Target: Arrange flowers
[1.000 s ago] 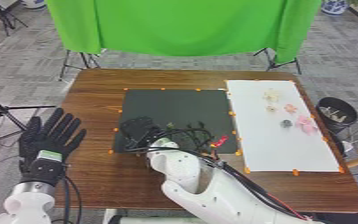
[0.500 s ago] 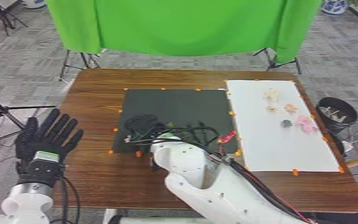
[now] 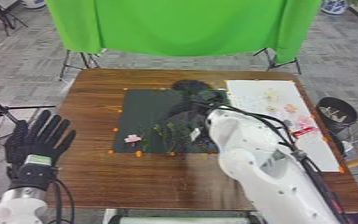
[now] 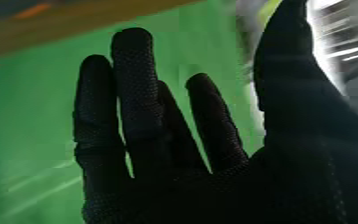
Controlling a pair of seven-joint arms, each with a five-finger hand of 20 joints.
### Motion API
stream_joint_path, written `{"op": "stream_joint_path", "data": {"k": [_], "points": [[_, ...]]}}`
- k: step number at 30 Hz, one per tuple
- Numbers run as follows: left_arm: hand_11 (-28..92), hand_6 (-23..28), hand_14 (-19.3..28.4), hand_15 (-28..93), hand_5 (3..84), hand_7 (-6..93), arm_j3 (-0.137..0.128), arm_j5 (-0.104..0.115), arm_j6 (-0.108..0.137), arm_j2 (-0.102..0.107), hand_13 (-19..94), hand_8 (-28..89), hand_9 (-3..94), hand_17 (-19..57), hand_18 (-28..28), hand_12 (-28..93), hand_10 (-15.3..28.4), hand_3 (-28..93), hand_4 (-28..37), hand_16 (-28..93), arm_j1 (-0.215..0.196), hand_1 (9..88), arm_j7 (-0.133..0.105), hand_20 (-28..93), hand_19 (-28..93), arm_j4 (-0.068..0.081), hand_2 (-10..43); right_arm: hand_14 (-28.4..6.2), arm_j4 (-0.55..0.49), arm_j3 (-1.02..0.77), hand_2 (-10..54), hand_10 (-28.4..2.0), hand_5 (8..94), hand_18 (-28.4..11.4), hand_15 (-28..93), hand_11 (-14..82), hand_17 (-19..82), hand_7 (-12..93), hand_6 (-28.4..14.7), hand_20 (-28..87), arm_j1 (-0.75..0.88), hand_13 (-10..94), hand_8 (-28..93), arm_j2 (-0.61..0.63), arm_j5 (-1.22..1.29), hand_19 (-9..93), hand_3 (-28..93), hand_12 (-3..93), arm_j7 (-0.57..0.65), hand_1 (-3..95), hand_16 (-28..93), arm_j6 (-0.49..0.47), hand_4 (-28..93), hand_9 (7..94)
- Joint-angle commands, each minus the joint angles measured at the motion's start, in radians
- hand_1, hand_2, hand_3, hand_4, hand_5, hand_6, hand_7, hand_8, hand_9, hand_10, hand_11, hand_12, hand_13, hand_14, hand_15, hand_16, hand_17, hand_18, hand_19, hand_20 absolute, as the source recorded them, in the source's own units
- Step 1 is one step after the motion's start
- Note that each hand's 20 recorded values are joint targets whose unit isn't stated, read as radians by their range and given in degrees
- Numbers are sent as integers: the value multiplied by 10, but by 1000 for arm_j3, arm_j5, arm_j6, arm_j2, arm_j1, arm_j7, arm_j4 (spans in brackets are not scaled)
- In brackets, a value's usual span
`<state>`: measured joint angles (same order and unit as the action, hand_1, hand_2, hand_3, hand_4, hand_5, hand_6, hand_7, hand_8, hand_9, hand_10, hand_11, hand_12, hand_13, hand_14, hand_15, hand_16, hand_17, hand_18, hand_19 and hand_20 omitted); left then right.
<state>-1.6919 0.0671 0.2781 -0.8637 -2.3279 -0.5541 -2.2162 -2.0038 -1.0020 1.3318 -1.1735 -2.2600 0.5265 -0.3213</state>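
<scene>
Black right hand (image 3: pixel 193 89) shifted to far edge, mat (image 3: pixel 147 106).

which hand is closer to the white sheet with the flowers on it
Right. The right hand is over the far part of the black mat, just left of the white sheet; the left hand is by the table's left edge, across the mat.

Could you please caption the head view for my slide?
Right robot hand above the black mat, where a pink flower lies.
</scene>
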Motion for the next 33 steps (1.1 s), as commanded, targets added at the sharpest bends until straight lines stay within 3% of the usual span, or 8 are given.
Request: {"op": "stream_joint_path", "data": {"k": [1, 9, 15, 17, 23, 26, 30, 33], "points": [[194, 97, 159, 361, 372, 140, -35, -5, -21, 0, 199, -93, 305, -92, 149, 109, 163, 714, -283, -69, -46, 266, -19, 76, 370, -26, 124, -147, -3, -235, -95, -199, 424, -238, 573, 72, 256, 103, -73, 291, 123, 533, -96, 320, -20, 722, 773, 151, 104, 378, 167, -29, -283, 403], [193, 98, 159, 359, 372, 138, -33, -1, -23, 2, 202, -93, 306, -92, 149, 110, 163, 713, -283, -69, -39, 265, -21, 77, 370, -25, 127, -147, 39, -353, -95, -196, 434, -238, 569, 70, 250, 101, -71, 290, 204, 532, -95, 378, 44, 718, 767, 149, 211, 405, 165, -57, -283, 405], [193, 97, 160, 359, 372, 139, -32, -8, -30, 0, 204, -93, 307, -93, 149, 111, 162, 715, -283, -68, -30, 264, -9, 77, 371, -18, 127, -135, 89, -361, -95, -167, 455, -232, 557, 76, 256, 116, -60, 288, 214, 552, -101, 369, 50, 718, 774, 142, 208, 448, 161, -58, -283, 421], [193, 97, 160, 360, 372, 140, -34, -28, -31, -3, 204, -92, 308, -93, 149, 111, 162, 715, -283, -68, -28, 269, 5, 78, 372, -16, 123, -129, 101, -347, -95, -153, 467, -229, 550, 79, 259, 125, -53, 287, 210, 564, -104, 371, 53, 718, 777, 139, 212, 461, 161, -51, -283, 431], [196, 96, 158, 360, 371, 142, -30, -24, -42, -3, 205, -93, 310, -93, 149, 114, 162, 711, -283, -68, -24, 289, 8, 78, 372, -14, 105, -118, 145, -315, -95, -118, 500, -226, 528, 94, 269, 148, -34, 290, 183, 592, -122, 361, 66, 727, 776, 123, 218, 483, 167, -73, -283, 469], [195, 96, 159, 362, 372, 142, -28, -28, -45, -5, 206, -93, 311, -93, 149, 113, 161, 709, -283, -68, -21, 290, 13, 78, 372, -11, 105, -108, 173, -291, -95, -102, 507, -225, 504, 103, 272, 152, -31, 290, 176, 600, -125, 366, 67, 730, 759, 114, 204, 507, 225, -51, -283, 477], [196, 96, 159, 360, 371, 142, -17, -20, -40, 0, 207, -93, 312, -93, 149, 113, 161, 708, -283, -69, -25, 290, -6, 78, 370, -15, 106, -80, 209, -261, -95, -97, 535, -220, 449, 113, 279, 173, -11, 284, 166, 637, -137, 366, 64, 730, 697, 109, 199, 564, 303, -52, -283, 517], [195, 96, 159, 361, 372, 143, -16, -20, -32, -10, 207, -94, 312, -93, 149, 112, 162, 706, -283, -68, -19, 289, 7, 78, 371, -17, 110, -67, 220, -267, -95, -95, 579, -214, 415, 122, 286, 185, 5, 284, 178, 661, -142, 359, 82, 728, 662, 117, 211, 597, 340, -49, -283, 590]]}}
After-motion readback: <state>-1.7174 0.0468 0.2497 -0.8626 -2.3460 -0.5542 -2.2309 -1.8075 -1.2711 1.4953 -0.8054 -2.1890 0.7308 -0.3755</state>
